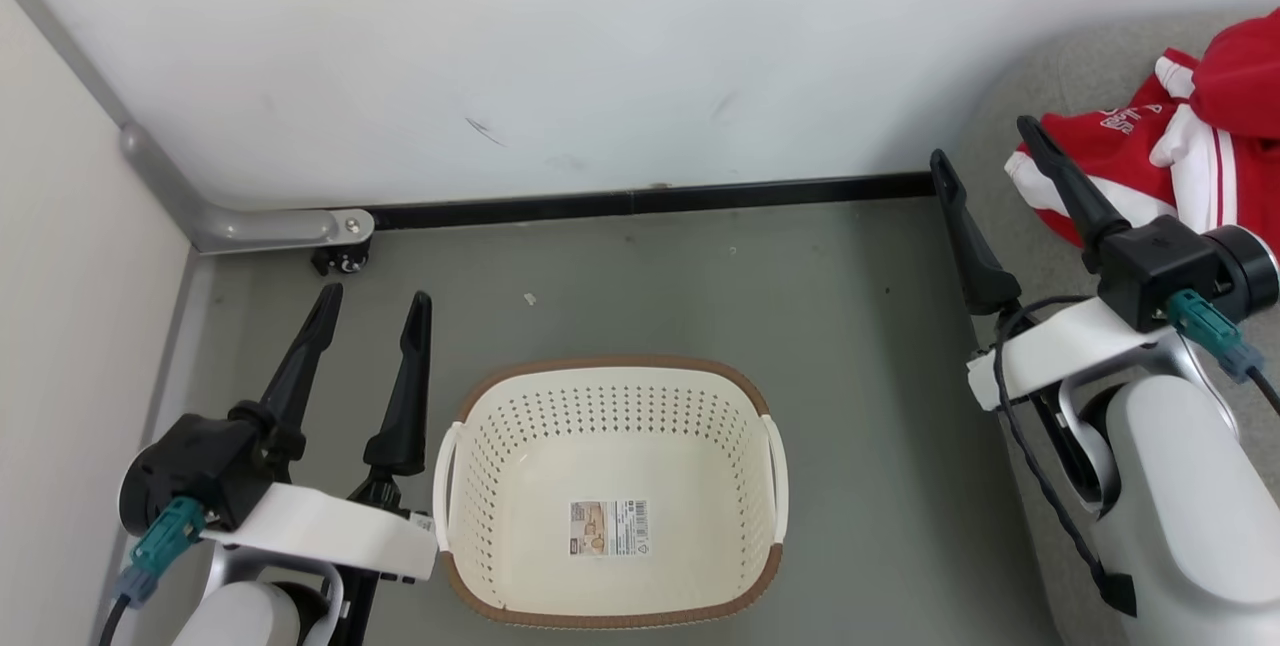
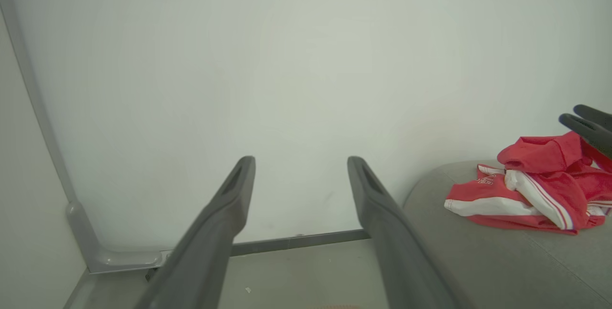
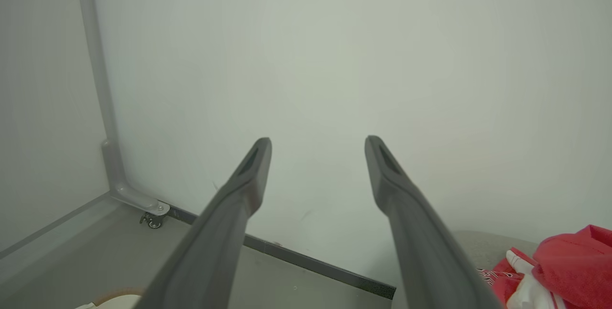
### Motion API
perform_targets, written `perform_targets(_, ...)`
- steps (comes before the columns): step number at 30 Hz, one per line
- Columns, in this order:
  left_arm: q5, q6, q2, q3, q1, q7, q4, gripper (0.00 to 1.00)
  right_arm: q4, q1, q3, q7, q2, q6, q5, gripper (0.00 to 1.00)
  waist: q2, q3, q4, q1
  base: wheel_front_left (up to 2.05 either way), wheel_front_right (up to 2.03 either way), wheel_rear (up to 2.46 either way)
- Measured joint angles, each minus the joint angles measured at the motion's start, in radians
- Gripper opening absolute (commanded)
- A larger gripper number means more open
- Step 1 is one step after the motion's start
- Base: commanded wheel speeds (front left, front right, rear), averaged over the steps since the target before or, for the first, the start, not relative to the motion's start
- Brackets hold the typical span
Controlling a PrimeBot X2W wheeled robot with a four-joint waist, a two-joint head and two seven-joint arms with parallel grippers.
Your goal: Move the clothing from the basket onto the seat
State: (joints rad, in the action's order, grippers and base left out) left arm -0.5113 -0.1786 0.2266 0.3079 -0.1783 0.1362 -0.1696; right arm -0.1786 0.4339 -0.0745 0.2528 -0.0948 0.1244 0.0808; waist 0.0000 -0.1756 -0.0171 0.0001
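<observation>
The cream perforated basket with a brown rim stands on the floor at lower centre, holding nothing but the sticker on its bottom. The red and white clothing lies bunched on the grey seat at the far right; the left wrist view shows the clothing on the seat too. My left gripper hangs open to the left of the basket, empty. Beside the seat's edge, my right gripper is open and empty, one finger over the clothing's left edge.
A white wall with a black baseboard closes the back. A grey corner post with a small caster stands at the back left. Grey floor lies between basket and seat.
</observation>
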Motion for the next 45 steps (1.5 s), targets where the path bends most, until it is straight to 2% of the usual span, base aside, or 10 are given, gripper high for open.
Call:
perform_targets(11,0.001,0.039,0.01,0.001,0.061,0.064,0.07,1.0,0.109,-0.136,0.067,0.002,0.0,0.0,0.0,1.0,0.0,0.057,-0.029,0.0,0.0,0.0,0.0)
perform_targets(23,-0.008,0.05,0.012,-0.025,0.115,0.091,0.131,1.0,0.151,-0.284,0.158,0.002,0.027,0.0,-0.05,1.0,0.0,0.115,-0.042,0.0,0.0,0.0,0.0)
perform_targets(45,-0.017,0.067,0.011,-0.071,0.192,0.108,0.192,1.0,0.206,-0.437,0.151,0.002,0.038,0.0,-0.072,1.0,0.0,0.185,-0.039,0.0,0.0,0.0,0.0)
